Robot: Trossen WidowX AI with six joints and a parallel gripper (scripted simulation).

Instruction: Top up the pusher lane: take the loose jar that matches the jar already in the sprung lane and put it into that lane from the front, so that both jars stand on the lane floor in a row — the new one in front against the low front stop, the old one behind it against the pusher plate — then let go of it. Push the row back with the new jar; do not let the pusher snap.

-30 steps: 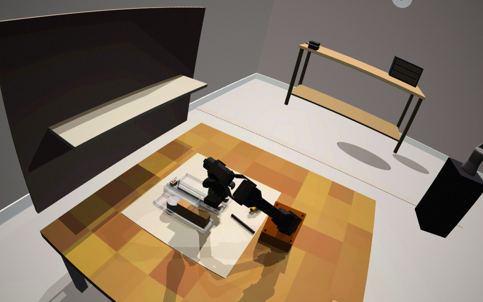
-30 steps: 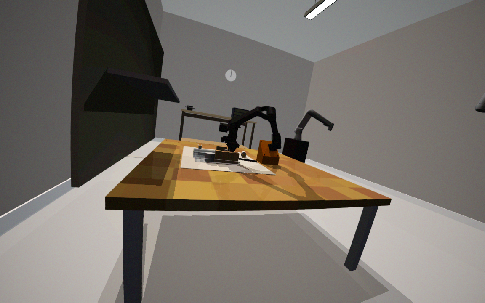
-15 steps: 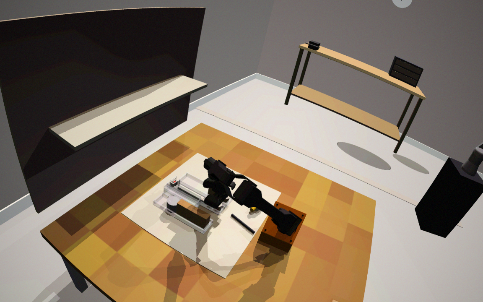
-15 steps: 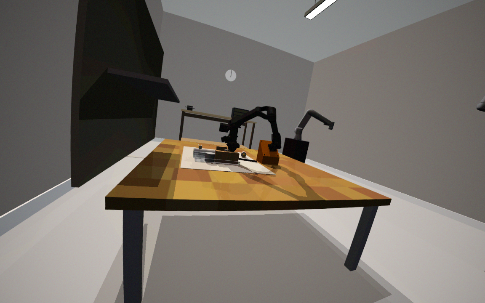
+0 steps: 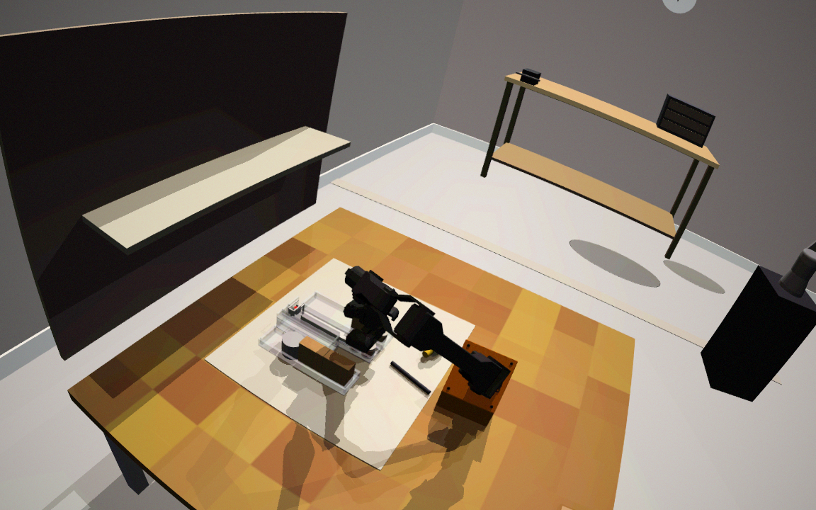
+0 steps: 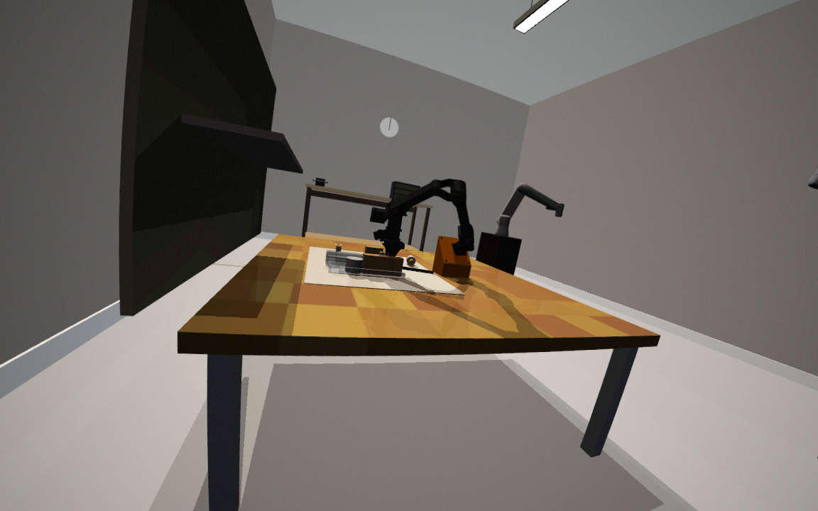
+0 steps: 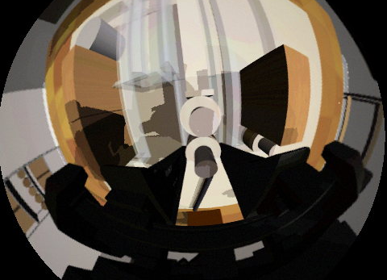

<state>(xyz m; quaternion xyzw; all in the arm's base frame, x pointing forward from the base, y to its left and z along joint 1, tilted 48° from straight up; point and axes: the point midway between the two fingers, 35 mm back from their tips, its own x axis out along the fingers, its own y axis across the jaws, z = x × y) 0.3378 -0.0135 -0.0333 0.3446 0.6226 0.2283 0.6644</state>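
In the wrist view, a jar (image 7: pixel 201 102) with a white shoulder and a round pale cap stands in the clear-walled lane (image 7: pixel 218 34). A small plate (image 7: pixel 201 93) shows just behind it. My gripper (image 7: pixel 201 148) (image 5: pixel 365 346) (image 6: pixel 391 253) is shut on a second jar (image 7: pixel 206 168), with a white shoulder and a shaded round cap, directly in front of the first. The jars overlap in view; I cannot tell whether they touch. The held jar's base and the front stop are hidden. Another loose jar (image 7: pixel 260 144) (image 5: pixel 427 352) (image 6: pixel 410 260) lies to one side.
A long wooden block (image 5: pixel 327 360) (image 6: pixel 382 264) (image 7: pixel 98 76) and a grey cylinder (image 5: pixel 290 344) (image 6: pixel 353 265) (image 7: pixel 108 39) stand in one neighbouring lane. A dark wooden block (image 7: pixel 266 94) flanks the other side. A black bar (image 5: pixel 409 377) lies near the orange base (image 5: pixel 465 409).
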